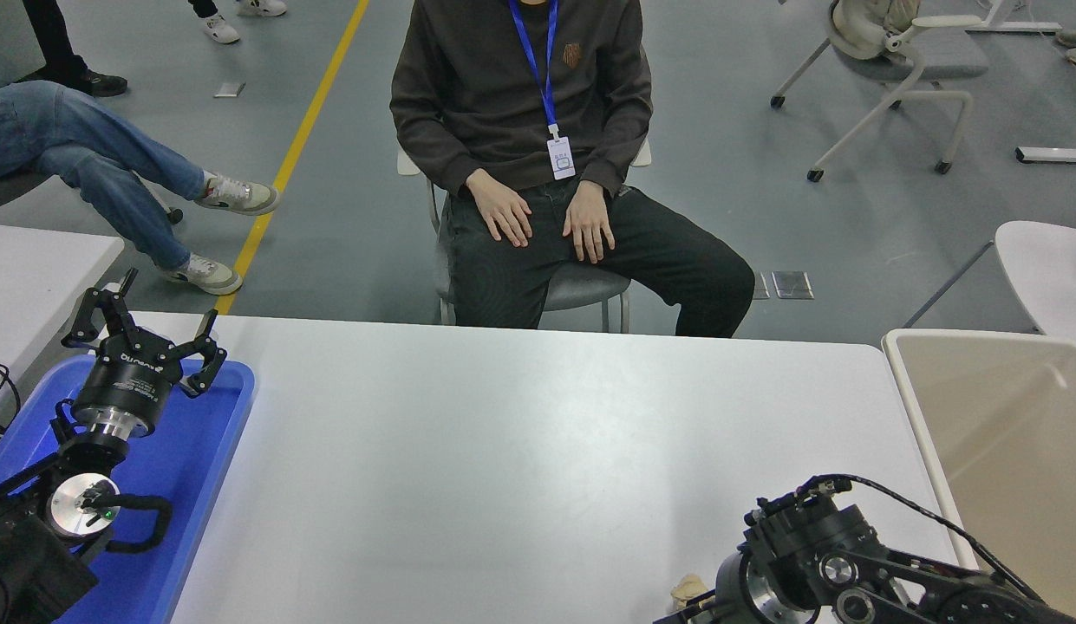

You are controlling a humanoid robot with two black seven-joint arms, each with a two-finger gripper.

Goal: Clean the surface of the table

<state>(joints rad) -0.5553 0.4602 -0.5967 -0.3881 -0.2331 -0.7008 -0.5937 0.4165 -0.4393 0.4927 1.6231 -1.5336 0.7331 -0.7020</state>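
The white worktop (520,451) fills the middle of the view, its surface bare apart from a small crumpled beige scrap (689,592) lying at the near edge. The right arm comes in at the lower right corner, bent low over that edge; its gripper (687,616) is almost wholly cut off by the frame — I cannot tell how its fingers stand or whether it touches the scrap just beside it. The left gripper (147,334) is parked over the blue tray (204,459) at the left, fingers spread wide and holding nothing. A beige bin (997,433) stands against the worktop's right end. A person (538,156) sits at the far side, hands on thighs.
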